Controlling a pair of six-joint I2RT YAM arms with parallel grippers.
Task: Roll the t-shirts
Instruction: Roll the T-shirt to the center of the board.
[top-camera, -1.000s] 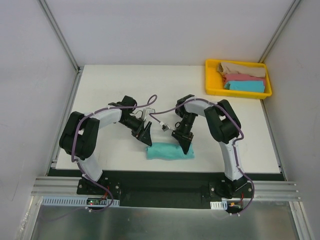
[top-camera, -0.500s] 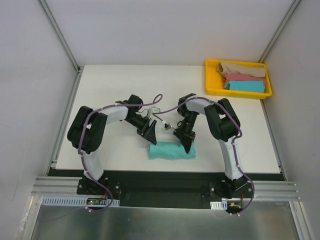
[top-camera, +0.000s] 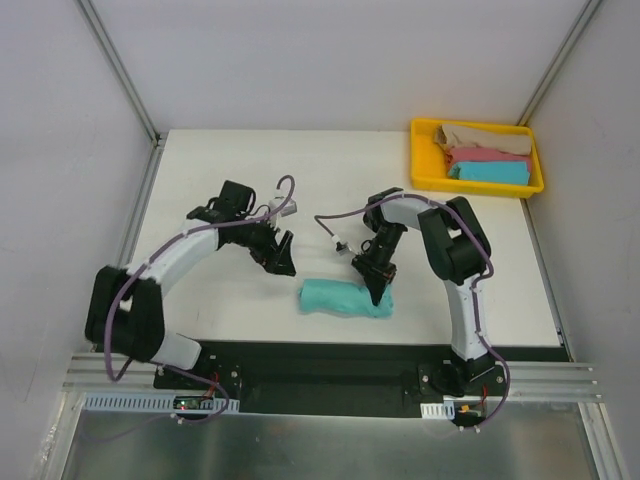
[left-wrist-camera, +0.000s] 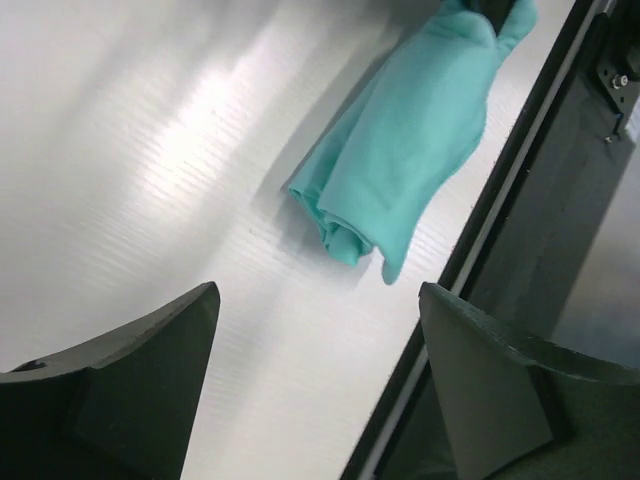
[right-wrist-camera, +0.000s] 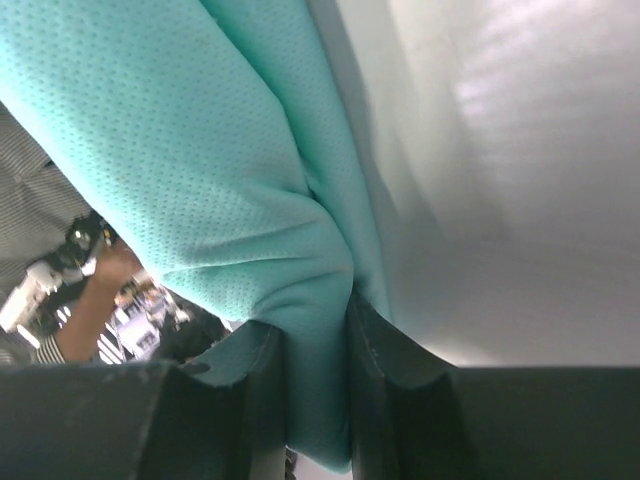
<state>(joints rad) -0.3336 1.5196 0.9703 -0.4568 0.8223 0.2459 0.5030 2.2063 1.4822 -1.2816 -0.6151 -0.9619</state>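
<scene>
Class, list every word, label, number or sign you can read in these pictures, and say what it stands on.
None is readable. The sea-green t-shirt, the yellow tray and the t-shirts in it are plain; any marks on the arm bases are too small to read.

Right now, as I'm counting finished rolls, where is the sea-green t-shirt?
In the top view the sea-green t-shirt lies rolled by the middle of the near edge of the table, its right end pinched in the right arm's jaws.

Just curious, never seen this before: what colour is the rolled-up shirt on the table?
The rolled t-shirt is plain sea-green, clearest in the left wrist view.
</scene>
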